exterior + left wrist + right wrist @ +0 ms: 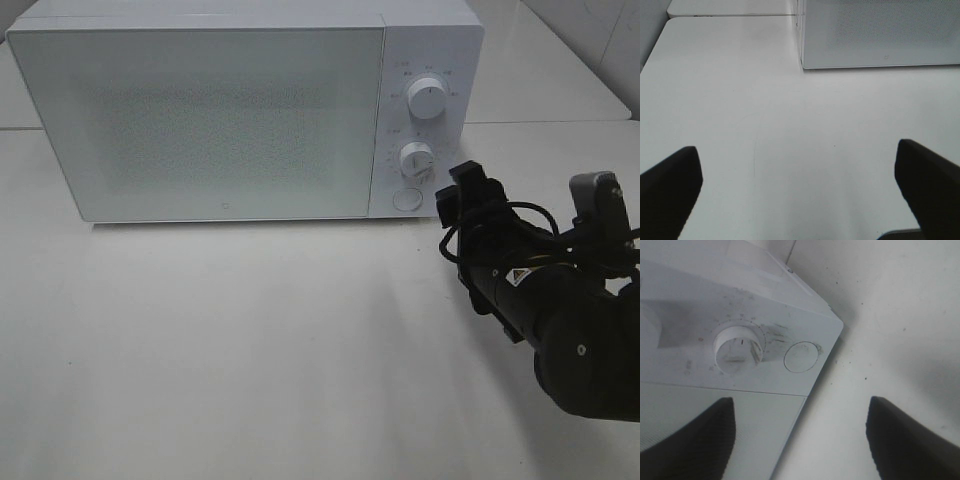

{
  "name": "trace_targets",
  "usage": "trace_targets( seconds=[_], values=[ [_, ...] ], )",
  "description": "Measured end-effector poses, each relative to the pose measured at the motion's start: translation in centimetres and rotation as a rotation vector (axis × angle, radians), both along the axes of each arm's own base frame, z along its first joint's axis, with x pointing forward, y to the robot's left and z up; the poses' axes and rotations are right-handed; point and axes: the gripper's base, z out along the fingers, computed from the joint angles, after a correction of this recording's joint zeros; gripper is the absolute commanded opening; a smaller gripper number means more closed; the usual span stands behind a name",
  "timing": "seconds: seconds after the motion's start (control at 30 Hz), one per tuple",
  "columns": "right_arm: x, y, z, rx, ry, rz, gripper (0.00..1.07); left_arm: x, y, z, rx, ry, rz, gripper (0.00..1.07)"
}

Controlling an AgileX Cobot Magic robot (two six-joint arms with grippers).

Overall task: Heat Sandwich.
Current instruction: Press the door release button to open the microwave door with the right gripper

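Note:
The sandwich is out of view. A white microwave (200,120) stands at the back of the table with its frosted door closed. My right gripper (458,192) hovers just right of the microwave's lower front corner, close to the round button (406,198), and it is open with nothing between its fingers. In the right wrist view the lower knob (738,348) and the round button (801,356) lie ahead of the open gripper (800,440). My left gripper (800,195) is open above bare table, with the microwave's front corner (880,35) some way ahead of it.
An upper knob (428,98) and a lower knob (416,158) sit on the control panel. The white table (250,350) stretches in front of the microwave. A second table surface (560,70) lies behind at the right.

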Motion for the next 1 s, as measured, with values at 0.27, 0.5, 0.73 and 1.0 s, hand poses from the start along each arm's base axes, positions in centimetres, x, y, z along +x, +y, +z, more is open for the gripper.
trace_targets(
  seconds=[0.27, 0.5, 0.73, 1.0],
  values=[
    [0.0, 0.0, 0.0, 0.244, 0.019, -0.104, 0.23, 0.0, 0.0, 0.0, 0.0, 0.0, 0.0, 1.04],
    [0.0, -0.1, 0.0, 0.303, 0.024, -0.143, 0.0, 0.0, 0.0, 0.0, 0.0, 0.0, 0.0, 1.04],
    [1.4, 0.3, 0.3, 0.359, 0.051, -0.168, 0.01, 0.0, 0.0, 0.0, 0.0, 0.0, 0.0, 1.04],
    [3.8, 0.5, -0.1, 0.354, 0.067, -0.165, 0.01, 0.0, 0.0, 0.0, 0.0, 0.0, 0.0, 1.04]
  ],
)
